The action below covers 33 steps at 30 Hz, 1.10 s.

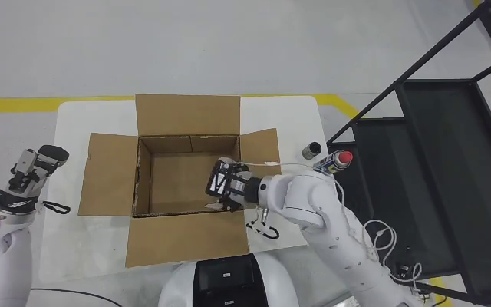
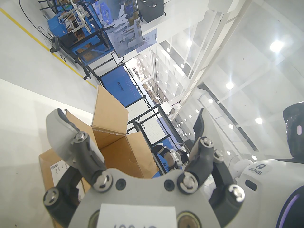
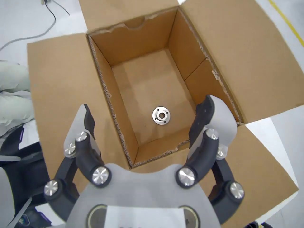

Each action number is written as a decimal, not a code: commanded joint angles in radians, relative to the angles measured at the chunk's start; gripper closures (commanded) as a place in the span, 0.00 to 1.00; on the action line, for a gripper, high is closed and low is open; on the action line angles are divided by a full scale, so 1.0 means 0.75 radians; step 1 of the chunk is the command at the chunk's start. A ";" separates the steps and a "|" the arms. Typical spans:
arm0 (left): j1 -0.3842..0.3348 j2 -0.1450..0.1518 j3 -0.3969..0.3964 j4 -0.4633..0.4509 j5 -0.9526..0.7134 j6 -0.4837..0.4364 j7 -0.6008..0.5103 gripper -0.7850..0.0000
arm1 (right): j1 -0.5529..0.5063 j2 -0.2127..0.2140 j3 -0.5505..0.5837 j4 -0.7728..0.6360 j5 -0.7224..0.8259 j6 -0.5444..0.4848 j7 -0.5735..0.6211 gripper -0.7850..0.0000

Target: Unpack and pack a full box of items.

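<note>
An open cardboard box (image 1: 188,115) stands mid-table with all its flaps folded out. On its floor lies one small round metal flange (image 3: 161,115) with a centre hole. My right gripper (image 1: 222,184) hovers open over the box's right end, its fingers (image 3: 207,105) spread above the flange and touching nothing (image 3: 146,103). My left gripper (image 1: 38,163) is open off the table's left edge, well clear of the box. In the left wrist view this gripper (image 2: 128,115) points upward past a box flap (image 2: 111,119) and holds nothing.
A red-capped spray can (image 1: 334,160) and a grey cylinder (image 1: 311,150) rest on the white table (image 1: 92,115) right of the box. A black stepped rack (image 1: 430,176) stands beyond the table's right edge. A black hook (image 1: 261,228) hangs from my right arm by the box's front right corner.
</note>
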 commanded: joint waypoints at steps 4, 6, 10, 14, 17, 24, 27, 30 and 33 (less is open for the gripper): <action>0.000 0.000 0.000 0.000 0.000 0.000 0.000 0.00 | 0.176 -0.033 -0.144 0.182 -0.100 0.162 0.086 0.00; 0.000 0.000 0.000 0.000 0.000 0.000 0.000 0.00 | 0.218 -0.044 -0.175 0.238 -0.061 0.190 0.114 0.00; 0.000 0.000 0.000 0.000 0.000 0.000 0.000 0.00 | 0.305 -0.062 -0.234 0.332 -0.045 0.208 0.208 0.00; 0.000 0.000 0.000 0.000 0.000 0.000 0.000 0.00 | 0.318 -0.065 -0.243 0.346 -0.050 0.219 0.211 0.00; 0.000 0.000 0.000 0.000 0.000 0.000 0.000 0.00 | 0.318 -0.065 -0.243 0.346 -0.050 0.219 0.211 0.00; 0.000 0.000 0.000 0.000 0.000 0.000 0.000 0.00 | 0.318 -0.065 -0.243 0.346 -0.050 0.219 0.211 0.00; 0.000 0.000 0.000 0.000 0.000 0.000 0.000 0.00 | 0.318 -0.065 -0.243 0.346 -0.050 0.219 0.211 0.00; 0.000 0.000 0.000 0.000 0.000 0.000 0.000 0.00 | 0.318 -0.065 -0.243 0.346 -0.050 0.219 0.211 0.00; 0.000 0.000 0.000 0.000 0.000 0.000 0.000 0.00 | 0.318 -0.065 -0.243 0.346 -0.050 0.219 0.211 0.00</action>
